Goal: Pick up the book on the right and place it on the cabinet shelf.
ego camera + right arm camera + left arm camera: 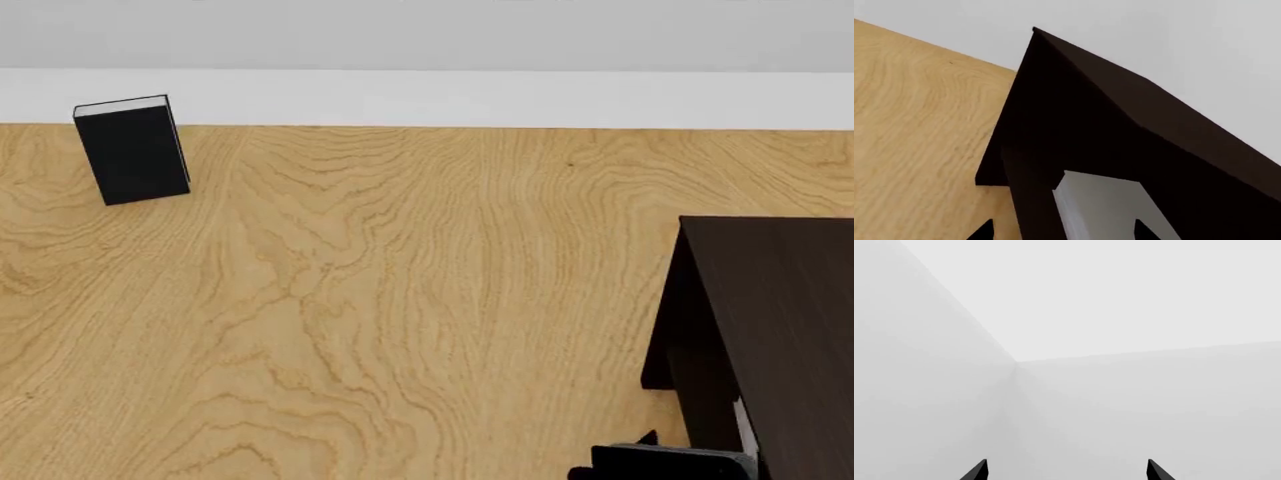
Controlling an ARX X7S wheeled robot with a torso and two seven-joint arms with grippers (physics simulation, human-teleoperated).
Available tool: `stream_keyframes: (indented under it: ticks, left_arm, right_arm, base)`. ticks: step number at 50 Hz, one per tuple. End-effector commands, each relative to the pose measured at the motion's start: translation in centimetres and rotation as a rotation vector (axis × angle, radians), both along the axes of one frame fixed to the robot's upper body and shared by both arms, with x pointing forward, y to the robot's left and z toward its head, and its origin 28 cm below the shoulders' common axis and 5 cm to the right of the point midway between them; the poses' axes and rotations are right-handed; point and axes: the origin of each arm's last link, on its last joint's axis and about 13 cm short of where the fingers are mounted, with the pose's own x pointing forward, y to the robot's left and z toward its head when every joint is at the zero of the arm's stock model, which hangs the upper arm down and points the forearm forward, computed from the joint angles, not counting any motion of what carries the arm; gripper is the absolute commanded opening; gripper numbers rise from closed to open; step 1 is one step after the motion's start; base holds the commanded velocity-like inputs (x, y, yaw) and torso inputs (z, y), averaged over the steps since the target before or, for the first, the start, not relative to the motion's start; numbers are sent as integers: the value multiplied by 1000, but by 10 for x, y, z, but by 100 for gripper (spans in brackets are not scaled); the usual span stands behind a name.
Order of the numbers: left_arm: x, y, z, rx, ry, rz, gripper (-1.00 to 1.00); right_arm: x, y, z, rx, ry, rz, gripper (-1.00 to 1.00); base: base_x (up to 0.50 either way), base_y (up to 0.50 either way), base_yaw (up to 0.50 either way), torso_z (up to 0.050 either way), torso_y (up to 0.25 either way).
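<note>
The light grey book (1111, 210) shows in the right wrist view against the dark inside of the cabinet (1121, 115). I can make out the cabinet shelf under it. My right gripper (1064, 231) is open. Its fingertips (985, 231) straddle the book, with the cabinet shelf's edge between one tip and the book. In the head view the cabinet (787, 320) stands at the right, a white sliver of the book (742, 432) shows by its side, and the right gripper (663, 462) is at the bottom edge. My left gripper (1067, 470) is open and faces bare white walls.
A black-covered book (134, 150) stands upright at the far left near the white wall (427, 97). The wooden surface (400, 300) spreads between it and the cabinet.
</note>
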Motion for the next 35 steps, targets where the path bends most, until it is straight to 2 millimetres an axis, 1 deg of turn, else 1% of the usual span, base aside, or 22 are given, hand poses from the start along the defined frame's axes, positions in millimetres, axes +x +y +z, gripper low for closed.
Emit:
stream_keyframes:
  ticks: [1, 9, 10, 25, 31, 35]
  left_arm:
    - [0, 0, 0, 1, -1, 1, 100]
    - [-2, 1, 0, -1, -1, 3, 100]
    - [-3, 1, 0, -2, 0, 5, 100]
    - [-3, 1, -1, -5, 1, 6, 100]
    - [-3, 1, -2, -5, 2, 6, 100]
    - [-4, 0, -2, -5, 1, 6, 100]
  right_arm:
    - [-14, 71, 67, 261, -263, 566, 100]
    - [-18, 76, 71, 263, -275, 634, 100]
    - [-21, 79, 73, 262, -280, 678, 100]
    - [-36, 88, 82, 261, -324, 871, 100]
    - [-42, 91, 90, 270, -359, 946, 100]
    - [-43, 92, 96, 274, -379, 952, 100]
  base:
    - [0, 6, 17, 0, 10]
    - [3, 6, 17, 1, 3]
    - [0, 6, 17, 0, 0]
    - [2, 2, 7, 0, 1]
    - [0, 0, 0, 0, 0]
    - [0, 0, 0, 0, 0]
